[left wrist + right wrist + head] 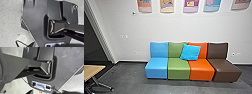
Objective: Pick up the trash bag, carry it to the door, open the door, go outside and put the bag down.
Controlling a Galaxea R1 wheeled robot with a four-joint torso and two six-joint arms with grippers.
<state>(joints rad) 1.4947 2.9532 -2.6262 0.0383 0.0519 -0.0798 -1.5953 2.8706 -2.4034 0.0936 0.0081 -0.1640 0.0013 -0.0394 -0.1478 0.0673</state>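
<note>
At the far left of the head view stands a pale upright frame (99,32) bordering a dark area (90,40); whether this is a door, an opening or glass, I cannot tell. Dark shapes reach in along the lower edge of the left wrist view, where my left gripper (45,45) is. My right gripper (50,92) is likewise at the lower edge of the right wrist view, in front of the robot's base. Whether either one holds anything is unclear.
Blue (156,67), green (178,68), orange (202,70) and brown (225,69) seats stand in a row against the white wall (134,27), with a bright blue cushion (190,52). A wooden-topped table (92,71) with metal legs stands at the left.
</note>
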